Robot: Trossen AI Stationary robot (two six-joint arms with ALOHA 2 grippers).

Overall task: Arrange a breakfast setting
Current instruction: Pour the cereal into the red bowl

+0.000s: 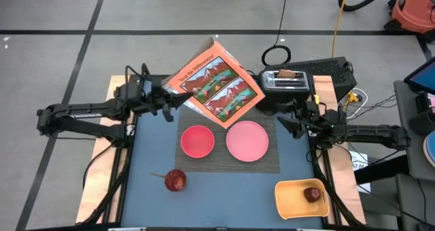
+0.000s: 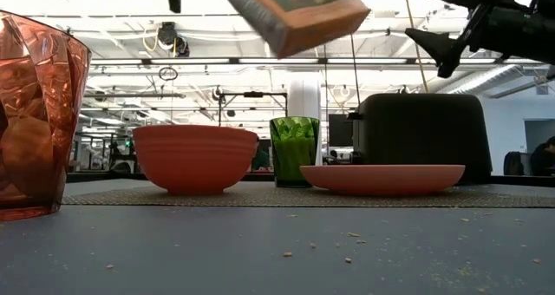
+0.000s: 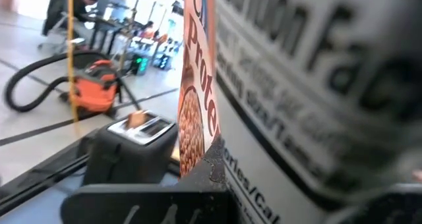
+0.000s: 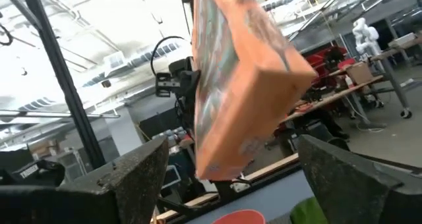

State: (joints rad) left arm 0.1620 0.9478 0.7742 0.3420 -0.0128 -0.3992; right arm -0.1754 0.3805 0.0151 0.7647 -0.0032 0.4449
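Observation:
My left gripper [image 1: 170,98] is shut on the orange cereal box [image 1: 217,81], held high over the far part of the dark striped placemat [image 1: 272,164]. The box's low end shows in the low view [image 2: 295,13]. The pink-red bowl [image 1: 197,140] and the larger pink plate [image 1: 247,140] rest on the placemat. The brown toast [image 1: 289,74] sticks up out of the black toaster [image 1: 285,83]. The small red apple [image 1: 312,193] lies in the orange tray [image 1: 289,198]. My right gripper [image 1: 282,122] is open and empty, raised beside the plate's far right. The spoon I cannot make out. My left gripper pinches the cereal box at its end nearest the left arm [image 1: 178,94], coming roughly level from the table's left. The box's printed side panel [image 3: 297,105] fills the right part of the left wrist view. The box is lifted clear and tilted, its front face up.
A red faceted glass [image 1: 175,181] stands on the blue tabletop near the front left. A green glass [image 2: 295,152] stands behind the bowl and plate. The toaster stands at the far right. Bare tabletop lies between the glass and the tray.

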